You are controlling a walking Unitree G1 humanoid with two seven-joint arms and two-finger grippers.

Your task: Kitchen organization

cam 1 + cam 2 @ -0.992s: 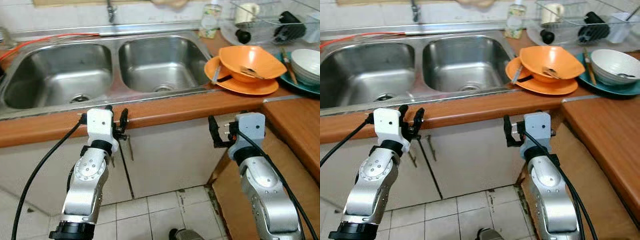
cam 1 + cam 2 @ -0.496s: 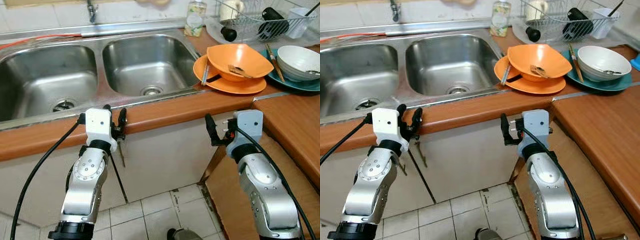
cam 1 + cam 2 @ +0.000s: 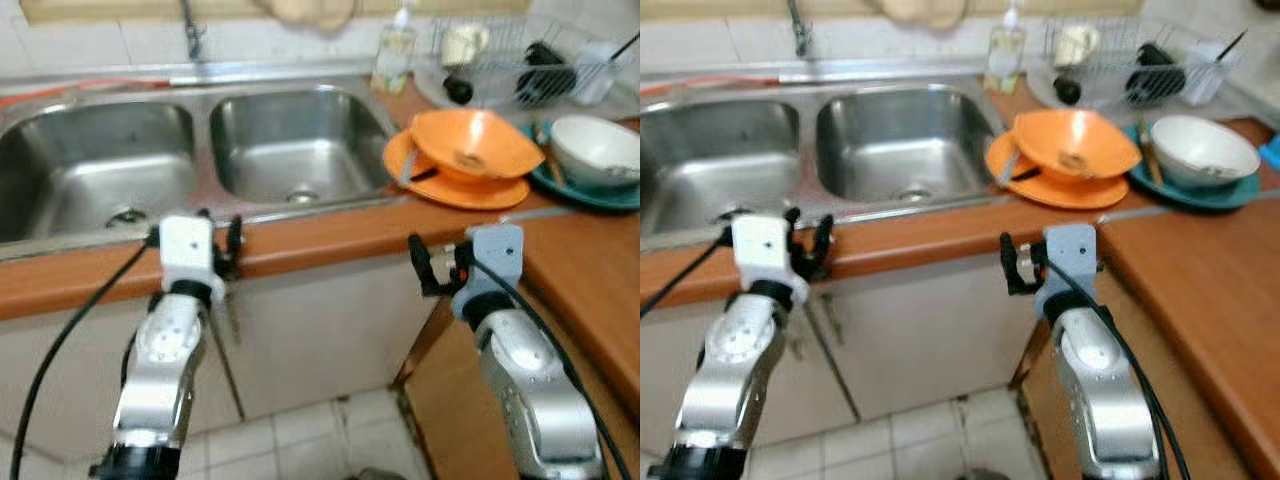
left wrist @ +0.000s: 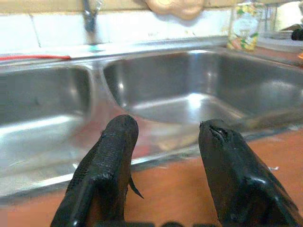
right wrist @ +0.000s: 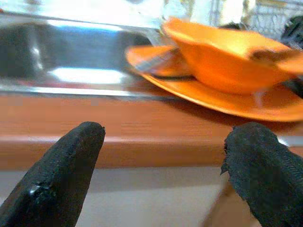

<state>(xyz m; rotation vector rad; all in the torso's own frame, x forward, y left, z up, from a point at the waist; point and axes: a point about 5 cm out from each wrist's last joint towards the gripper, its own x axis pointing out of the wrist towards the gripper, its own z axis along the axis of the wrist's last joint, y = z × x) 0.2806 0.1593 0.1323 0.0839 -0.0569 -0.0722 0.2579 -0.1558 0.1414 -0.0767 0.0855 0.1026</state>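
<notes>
Left eye view: both arms are held up before the wooden counter edge [image 3: 330, 235]. The left gripper [image 3: 218, 250] is seen with its fingers spread and empty, the double steel sink [image 4: 189, 94] lying just beyond them. The right gripper [image 3: 430, 268] is likewise parted and holds nothing; past its fingertips [image 5: 71, 156] an orange bowl [image 5: 222, 56] is stacked on an orange plate [image 5: 246, 101]. Further beyond, a white bowl [image 3: 1202, 150] on a teal plate [image 3: 1230, 195] and a dish rack [image 3: 1140, 60] are seen.
</notes>
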